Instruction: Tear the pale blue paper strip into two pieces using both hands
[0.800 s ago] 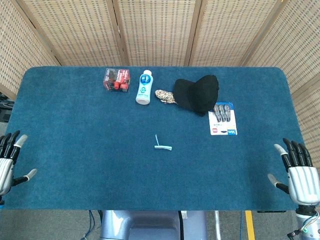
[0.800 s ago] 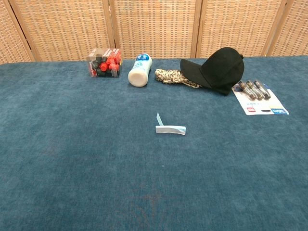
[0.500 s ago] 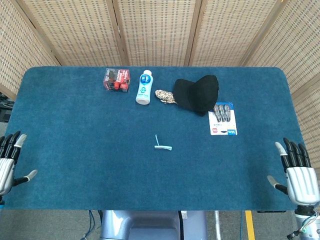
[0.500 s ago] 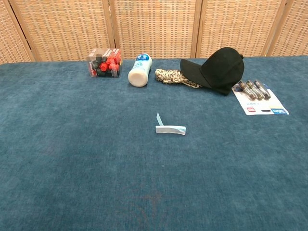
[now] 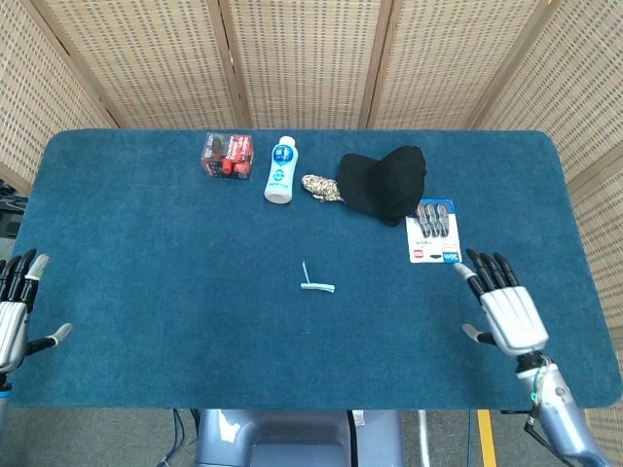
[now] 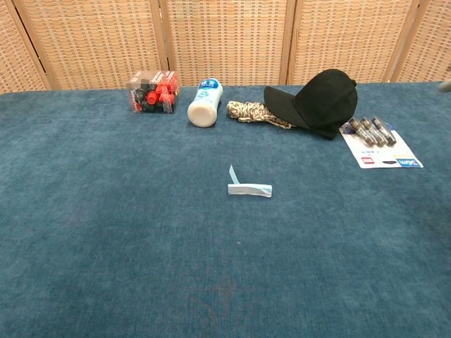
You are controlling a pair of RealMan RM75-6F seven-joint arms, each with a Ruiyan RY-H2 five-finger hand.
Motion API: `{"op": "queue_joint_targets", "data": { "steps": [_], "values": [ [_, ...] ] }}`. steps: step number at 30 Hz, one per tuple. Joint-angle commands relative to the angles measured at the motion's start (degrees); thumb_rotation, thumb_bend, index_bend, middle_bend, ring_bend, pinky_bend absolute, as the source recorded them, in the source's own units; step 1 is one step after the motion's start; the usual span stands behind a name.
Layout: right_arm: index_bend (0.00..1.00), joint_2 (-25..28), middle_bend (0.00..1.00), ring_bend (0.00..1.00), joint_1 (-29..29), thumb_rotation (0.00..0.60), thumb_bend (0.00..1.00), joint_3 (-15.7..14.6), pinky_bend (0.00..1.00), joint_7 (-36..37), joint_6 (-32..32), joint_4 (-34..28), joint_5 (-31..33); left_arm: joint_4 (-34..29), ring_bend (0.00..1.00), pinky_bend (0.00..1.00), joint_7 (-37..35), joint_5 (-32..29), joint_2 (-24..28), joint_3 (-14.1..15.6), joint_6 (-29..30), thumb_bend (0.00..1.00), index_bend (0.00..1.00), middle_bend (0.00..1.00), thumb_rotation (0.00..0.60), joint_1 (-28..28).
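Observation:
The pale blue paper strip (image 5: pixel 316 284) lies folded near the middle of the blue table; in the chest view the strip (image 6: pixel 248 189) has one end sticking up. My left hand (image 5: pixel 14 313) hovers at the table's left edge, fingers spread, holding nothing. My right hand (image 5: pixel 504 309) is over the table's right part, fingers spread and empty, well to the right of the strip. The chest view shows no clear hand.
Along the far side sit a clear box of red and black parts (image 5: pixel 227 155), a white bottle (image 5: pixel 280 170) lying down, a coiled rope (image 5: pixel 322 187) and a black cap (image 5: pixel 384 181). A battery pack (image 5: pixel 434 232) lies just beyond my right hand.
My right hand has moved left and forward from the table's right edge onto the table, near the battery pack. The left hand has barely shifted. The strip has not moved.

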Motion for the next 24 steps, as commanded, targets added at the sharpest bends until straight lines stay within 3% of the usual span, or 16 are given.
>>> {"op": "queue_joint_targets", "data": {
  "steps": [1, 5, 9, 14, 24],
  "values": [
    [0.23, -4.3, 0.0, 0.0, 10.6, 0.6, 0.0, 5.8, 0.0, -6.6, -12.5, -2.2, 11.2, 0.1, 0.0, 0.0, 0.2, -0.3, -0.2, -0.2, 0.1, 0.0, 0.0, 0.0, 0.6, 0.0],
    [0.3, -9.5, 0.0, 0.0, 16.6, 0.6, 0.01, 7.9, 0.0, -10.6, -18.8, 0.1, 20.2, 0.4, 0.0, 0.0, 0.9, -1.1, -0.6, -0.5, -0.6, 0.0, 0.0, 0.0, 0.6, -0.3],
    [0.38, -15.2, 0.0, 0.0, 22.3, 0.6, 0.13, 9.1, 0.0, -14.3, -22.1, 3.8, 27.8, 1.0, 0.0, 0.0, 1.6, -2.3, -1.1, -0.9, -2.0, 0.0, 0.0, 0.0, 0.6, -0.9],
    [0.4, -21.6, 0.0, 0.0, 27.2, 0.6, 0.25, 9.7, 0.0, -19.4, -20.4, 8.3, 33.3, 1.4, 0.0, 0.0, 1.9, -4.0, -1.4, -1.5, -2.9, 0.0, 0.0, 0.0, 0.6, -1.2],
    [0.41, -29.7, 0.0, 0.0, 32.3, 0.6, 0.31, 9.6, 0.0, -25.0, -16.4, 13.2, 42.2, 1.9, 0.0, 0.0, 1.7, -5.5, -1.4, -1.9, -4.1, 0.0, 0.0, 0.0, 0.6, -1.5]
  ]
}}
